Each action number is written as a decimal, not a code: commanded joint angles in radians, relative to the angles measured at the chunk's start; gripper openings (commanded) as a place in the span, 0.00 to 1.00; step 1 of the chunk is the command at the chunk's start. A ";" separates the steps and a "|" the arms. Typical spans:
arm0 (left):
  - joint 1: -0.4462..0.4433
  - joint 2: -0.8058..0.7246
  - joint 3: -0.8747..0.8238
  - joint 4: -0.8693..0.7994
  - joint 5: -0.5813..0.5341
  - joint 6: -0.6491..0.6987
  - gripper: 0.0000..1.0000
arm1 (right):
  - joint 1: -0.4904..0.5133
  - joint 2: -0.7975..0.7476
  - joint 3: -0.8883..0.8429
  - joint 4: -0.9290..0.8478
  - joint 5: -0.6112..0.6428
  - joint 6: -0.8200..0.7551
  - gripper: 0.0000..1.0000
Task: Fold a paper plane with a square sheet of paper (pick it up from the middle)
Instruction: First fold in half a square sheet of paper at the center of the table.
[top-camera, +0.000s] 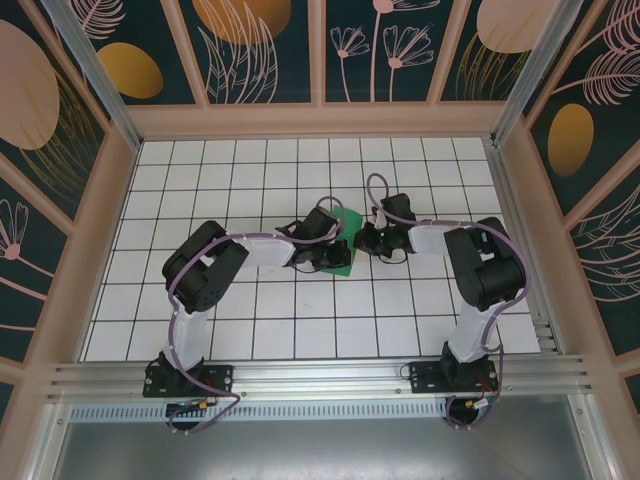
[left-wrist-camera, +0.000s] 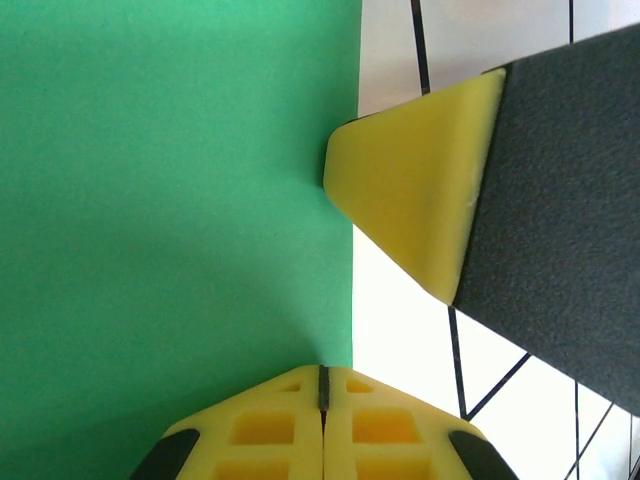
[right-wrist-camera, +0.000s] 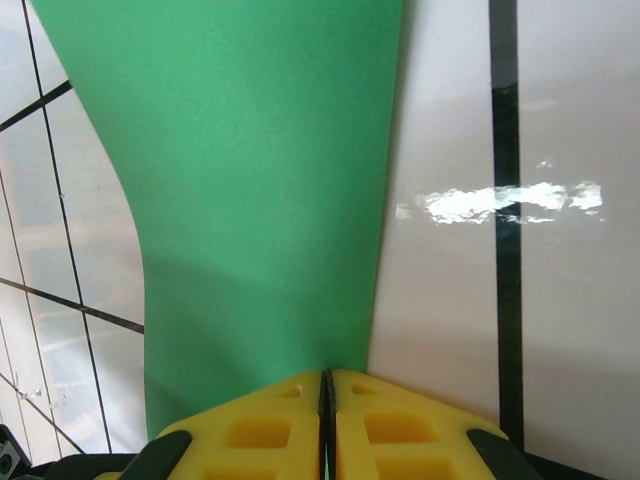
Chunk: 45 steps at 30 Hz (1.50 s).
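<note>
Centrally on the white gridded table (top-camera: 250, 300), the green sheet of paper (top-camera: 343, 262) sits between the two arms, which reach in from either side. In the left wrist view, the left gripper (left-wrist-camera: 322, 385) has its yellow fingers pressed together on the paper's edge, pressing it down. The green surface spreads up and to the left. A yellow fingertip (left-wrist-camera: 410, 200) of the right gripper meets the same edge just above. In the right wrist view, the right gripper (right-wrist-camera: 327, 385) is nearly closed on the sheet, which rises from the jaws as a curved green band over the tiles.
</note>
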 joint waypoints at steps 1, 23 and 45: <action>-0.004 0.038 0.000 -0.101 -0.034 0.028 0.06 | -0.024 0.033 0.033 -0.018 0.020 -0.031 0.11; -0.004 0.040 -0.023 -0.101 -0.027 0.035 0.05 | -0.089 0.127 0.174 -0.031 0.059 -0.062 0.11; -0.005 0.033 -0.044 -0.087 -0.021 0.035 0.05 | -0.117 0.221 0.336 -0.077 0.098 -0.094 0.11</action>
